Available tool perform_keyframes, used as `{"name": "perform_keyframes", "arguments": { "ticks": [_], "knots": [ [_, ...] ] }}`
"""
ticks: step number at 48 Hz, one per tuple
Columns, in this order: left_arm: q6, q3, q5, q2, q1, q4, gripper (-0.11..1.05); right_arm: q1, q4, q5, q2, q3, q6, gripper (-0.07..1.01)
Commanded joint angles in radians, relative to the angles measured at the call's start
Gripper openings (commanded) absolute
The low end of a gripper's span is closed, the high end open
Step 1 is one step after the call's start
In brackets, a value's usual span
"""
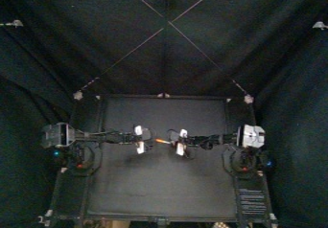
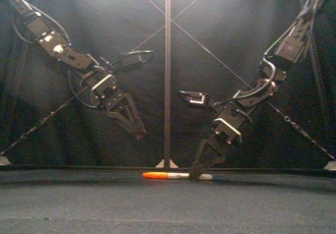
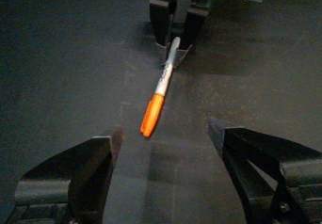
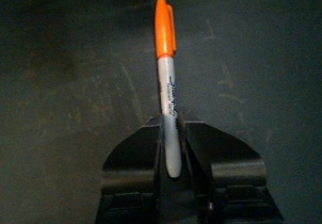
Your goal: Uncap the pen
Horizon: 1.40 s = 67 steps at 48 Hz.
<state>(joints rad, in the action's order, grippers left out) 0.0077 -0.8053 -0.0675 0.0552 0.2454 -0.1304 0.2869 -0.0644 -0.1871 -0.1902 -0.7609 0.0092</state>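
One pen (image 4: 165, 82), pale barrel (image 4: 168, 101), orange cap (image 4: 164, 28); right tool (image 4: 171, 138) clamped on barrel, left tool (image 3: 164, 143) apart.

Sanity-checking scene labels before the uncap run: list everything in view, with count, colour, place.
pen: 1, pale grey barrel, lying flat near the table's middle
cap: 1, orange, on the pen, at the end toward the left arm
table: 1, black, under the pen
curtains: black, behind and at both sides
right gripper: 1, black, down at the table, closed on the pen's barrel end
left gripper: 1, black, raised above the cap end, fingers spread wide, not touching the pen
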Motion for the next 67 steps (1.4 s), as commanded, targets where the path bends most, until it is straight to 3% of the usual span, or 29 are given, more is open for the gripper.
{"name": "perform_keyframes", "arguments": {
  "ticks": [1, 16, 23, 36, 41, 58, 67],
  "knots": [
    [0.0, 0.029, 0.0, -0.002, 0.003, -0.011, 1.02, -0.02, -0.002, -0.003, 0.078, 0.017, -0.002, 0.51],
    [-0.0015, 0.035, 0.04, -0.005, -0.003, -0.018, 1.02, -0.06, -0.003, 0.006, 0.141, 0.034, -0.005, 0.51],
    [-0.0015, 0.046, 0.044, -0.018, -0.003, -0.017, 1.02, -0.083, -0.002, 0.006, 0.143, 0.051, -0.009, 0.51],
    [-0.0015, 0.071, 0.043, -0.061, -0.005, -0.018, 1.0, -0.087, -0.003, 0.006, 0.143, 0.061, -0.011, 0.51],
    [0.0, 0.071, 0.044, -0.066, -0.005, -0.023, 0.93, -0.087, -0.003, 0.006, 0.143, 0.061, -0.011, 0.51],
    [0.0, 0.071, 0.064, -0.075, -0.003, -0.055, 0.49, -0.089, -0.003, 0.006, 0.144, 0.058, -0.012, 0.51],
    [0.0, 0.054, 0.081, -0.057, -0.002, -0.086, 0.44, -0.084, -0.003, 0.008, 0.163, 0.021, -0.011, 0.51]
  ]
}}
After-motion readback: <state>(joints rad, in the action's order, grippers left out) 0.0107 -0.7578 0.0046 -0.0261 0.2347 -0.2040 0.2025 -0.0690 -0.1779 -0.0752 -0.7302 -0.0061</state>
